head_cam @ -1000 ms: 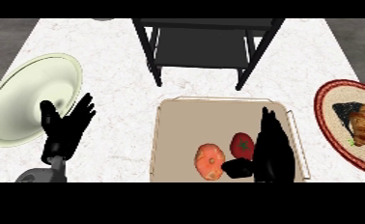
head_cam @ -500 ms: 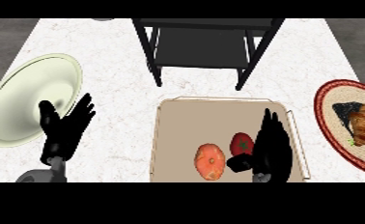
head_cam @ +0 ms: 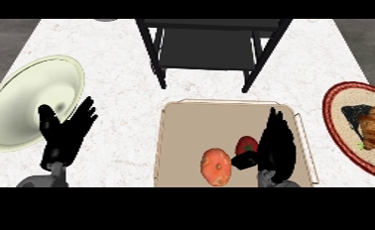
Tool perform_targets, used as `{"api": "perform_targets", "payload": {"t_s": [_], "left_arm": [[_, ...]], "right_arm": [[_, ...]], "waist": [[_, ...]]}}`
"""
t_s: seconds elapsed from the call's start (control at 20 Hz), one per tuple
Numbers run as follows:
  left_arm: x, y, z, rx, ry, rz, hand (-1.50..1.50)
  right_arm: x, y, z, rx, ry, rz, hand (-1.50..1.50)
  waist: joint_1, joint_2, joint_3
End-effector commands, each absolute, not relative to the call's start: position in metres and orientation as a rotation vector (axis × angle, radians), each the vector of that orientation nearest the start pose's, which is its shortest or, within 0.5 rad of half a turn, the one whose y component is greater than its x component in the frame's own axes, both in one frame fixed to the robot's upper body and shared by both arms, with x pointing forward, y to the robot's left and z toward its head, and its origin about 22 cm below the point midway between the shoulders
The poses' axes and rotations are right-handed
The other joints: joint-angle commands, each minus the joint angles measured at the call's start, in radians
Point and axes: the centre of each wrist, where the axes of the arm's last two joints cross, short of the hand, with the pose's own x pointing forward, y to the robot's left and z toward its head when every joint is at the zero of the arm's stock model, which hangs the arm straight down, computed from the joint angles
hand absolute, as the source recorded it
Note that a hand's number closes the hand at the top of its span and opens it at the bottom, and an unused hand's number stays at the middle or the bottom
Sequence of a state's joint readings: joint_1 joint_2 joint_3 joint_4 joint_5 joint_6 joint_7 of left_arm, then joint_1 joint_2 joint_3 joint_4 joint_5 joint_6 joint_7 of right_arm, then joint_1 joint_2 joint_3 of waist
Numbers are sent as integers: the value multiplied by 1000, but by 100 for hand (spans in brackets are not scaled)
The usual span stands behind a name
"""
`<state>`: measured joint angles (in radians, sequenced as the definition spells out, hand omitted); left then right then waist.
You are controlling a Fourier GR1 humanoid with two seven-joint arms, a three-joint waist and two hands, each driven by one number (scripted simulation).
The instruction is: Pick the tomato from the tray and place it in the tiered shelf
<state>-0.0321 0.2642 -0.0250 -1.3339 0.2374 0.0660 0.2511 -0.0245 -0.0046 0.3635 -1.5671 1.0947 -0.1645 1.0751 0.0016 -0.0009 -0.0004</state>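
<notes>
You look down on a white marbled counter (head_cam: 117,75) that fills the view, evenly lit; dark grey floor (head_cam: 15,35) shows past its far left and right corners.

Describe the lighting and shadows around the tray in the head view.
Head view: even, soft light with no glare on the tray; the right hand reads as a black shape partly covering the tomato; the tiered shelf looks dark, its legs narrowing inward towards the counter.
</notes>
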Motion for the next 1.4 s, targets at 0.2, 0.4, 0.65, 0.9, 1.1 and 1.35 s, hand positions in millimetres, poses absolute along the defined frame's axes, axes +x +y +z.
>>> {"api": "perform_targets", "payload": {"t_s": [0.2, 0.4, 0.65, 0.9, 1.1, 1.35], "left_arm": [[244, 294, -31, 93, -1112, 38, 0], [251, 312, -30, 86, -1118, 38, 0], [240, 280, -35, 88, -1109, 37, 0], [259, 297, -26, 69, -1120, 12, 0], [268, 271, -19, 32, -1130, -35, 0], [267, 263, -25, 58, -1113, -9, 0]], "right_arm": [[225, -129, -27, -910, -594, 770, 150], [247, -120, -34, -884, -734, 603, 150], [238, -103, -24, -895, -856, 580, 150], [244, -49, 13, -786, -1038, 838, 150], [236, -13, 32, -620, -1191, 1006, 150], [233, 22, 91, -610, -1427, 894, 150]], "waist": [[11, 3, 0], [3, 2, 1], [4, 1, 1], [39, 9, 1], [83, 15, 2], [53, 4, 0]]}}
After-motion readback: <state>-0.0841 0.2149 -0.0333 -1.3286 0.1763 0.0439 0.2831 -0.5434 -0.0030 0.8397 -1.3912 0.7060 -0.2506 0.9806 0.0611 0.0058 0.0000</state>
